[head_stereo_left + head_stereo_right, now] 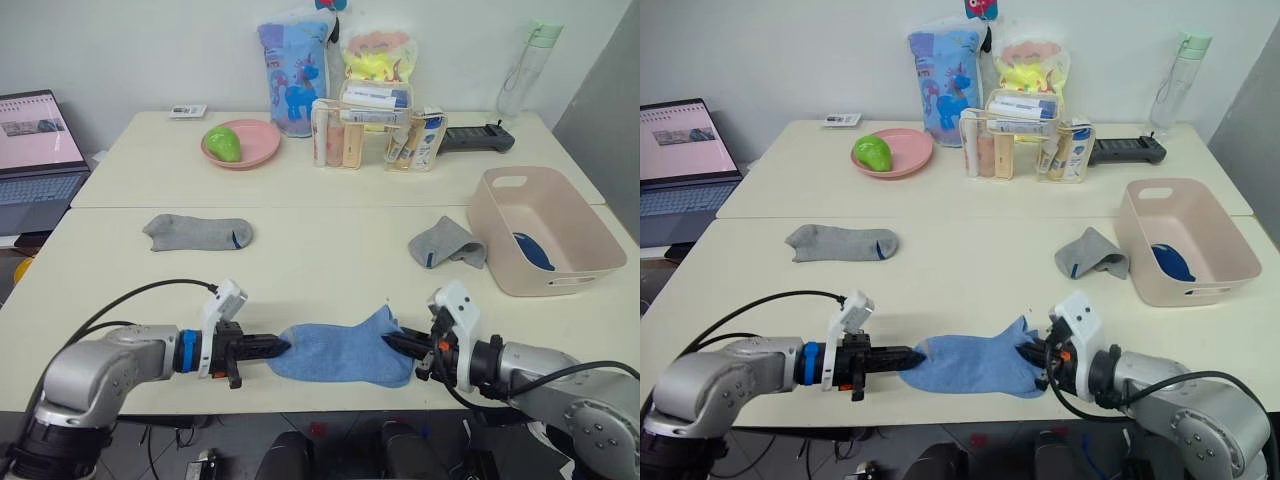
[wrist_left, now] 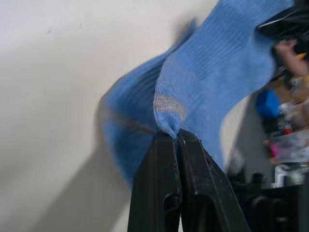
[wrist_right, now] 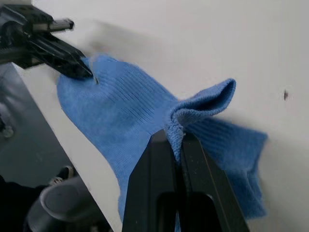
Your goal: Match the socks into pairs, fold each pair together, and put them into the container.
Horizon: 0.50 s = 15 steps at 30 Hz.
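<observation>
The light blue socks point(image 1: 345, 352) lie stretched flat at the near table edge, held at both ends. The left gripper point(image 1: 272, 347) is clamped on the toe end at nine o'clock of the fabric. The right gripper point(image 1: 398, 345) is pinched on the cuff end at three o'clock. In the left wrist view two layers show — one sock lying over the other, toe bands nearly aligned — so this looks like a matched pair being kept taut. Holding both ends probably keeps the layers lined up, ready for one end to be carried over the other in a fold.

In the right wrist view the cuff rucks up into a small ridge above the closed fingers point(image 3: 166, 183), which suggests the grip takes only the top edge; whether it has both layers I cannot tell.

The container point(image 1: 575, 275) sits at about two o'clock from the pair, at the right table edge, with a navy sock point(image 1: 532, 251) already lying in it. A grey sock point(image 1: 447, 244) lies crumpled just beside the container's left wall, at one o'clock from the pair. The other grey sock point(image 1: 198, 233) lies flat at about eleven o'clock, well apart from its mate. They are likely left there as the next pair to be matched.

Judged from this, the blue pair is mid-fold and the grey pair is untouched.
</observation>
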Tool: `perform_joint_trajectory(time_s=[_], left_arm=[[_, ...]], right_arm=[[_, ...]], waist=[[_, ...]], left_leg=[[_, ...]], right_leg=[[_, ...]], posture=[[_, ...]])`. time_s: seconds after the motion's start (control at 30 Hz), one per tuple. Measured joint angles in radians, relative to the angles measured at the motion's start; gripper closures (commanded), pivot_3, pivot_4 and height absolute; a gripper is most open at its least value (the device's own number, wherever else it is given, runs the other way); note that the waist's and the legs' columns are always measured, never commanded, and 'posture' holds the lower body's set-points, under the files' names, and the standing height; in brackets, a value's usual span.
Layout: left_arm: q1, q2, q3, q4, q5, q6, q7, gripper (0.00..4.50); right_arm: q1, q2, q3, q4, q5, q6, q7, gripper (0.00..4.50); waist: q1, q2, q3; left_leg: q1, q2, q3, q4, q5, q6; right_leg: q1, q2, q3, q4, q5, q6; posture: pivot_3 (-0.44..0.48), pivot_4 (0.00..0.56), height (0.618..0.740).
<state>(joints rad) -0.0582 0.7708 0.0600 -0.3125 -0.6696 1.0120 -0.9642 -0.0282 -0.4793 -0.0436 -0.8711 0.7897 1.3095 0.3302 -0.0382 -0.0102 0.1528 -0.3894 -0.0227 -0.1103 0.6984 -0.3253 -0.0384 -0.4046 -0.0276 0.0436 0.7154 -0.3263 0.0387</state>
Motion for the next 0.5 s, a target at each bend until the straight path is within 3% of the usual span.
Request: perform_joint_trajectory(time_s=[0.3, 0.5], left_arm=[[0.016, -0.01, -0.016, 0.012, 0.025, -0.095, 0.008, 4.5], [0.009, 0.001, -0.006, 0.01, -0.012, -0.099, -0.028, 4.5]], right_arm=[[0.052, -0.083, 0.086, 0.046, -0.102, -0.135, 0.02, 4.46], [0.062, -0.083, 0.052, 0.042, -0.061, -0.154, 0.043, 4.46]], waist=[[0.005, 0.0, 0.0], [0.005, 0.0, 0.0]], left_leg=[[0.0, 0.0, 0.001, 0.0, 0.0, 0.0], [0.0, 0.0, 0.0, 0.0, 0.0, 0.0]], right_leg=[[0.0, 0.0, -0.001, 0.0, 0.0, 0.0], [0.0, 0.0, -0.001, -0.001, 0.0, 0.0]], posture=[[0.0, 0.15, 0.703], [0.0, 0.15, 0.703]])
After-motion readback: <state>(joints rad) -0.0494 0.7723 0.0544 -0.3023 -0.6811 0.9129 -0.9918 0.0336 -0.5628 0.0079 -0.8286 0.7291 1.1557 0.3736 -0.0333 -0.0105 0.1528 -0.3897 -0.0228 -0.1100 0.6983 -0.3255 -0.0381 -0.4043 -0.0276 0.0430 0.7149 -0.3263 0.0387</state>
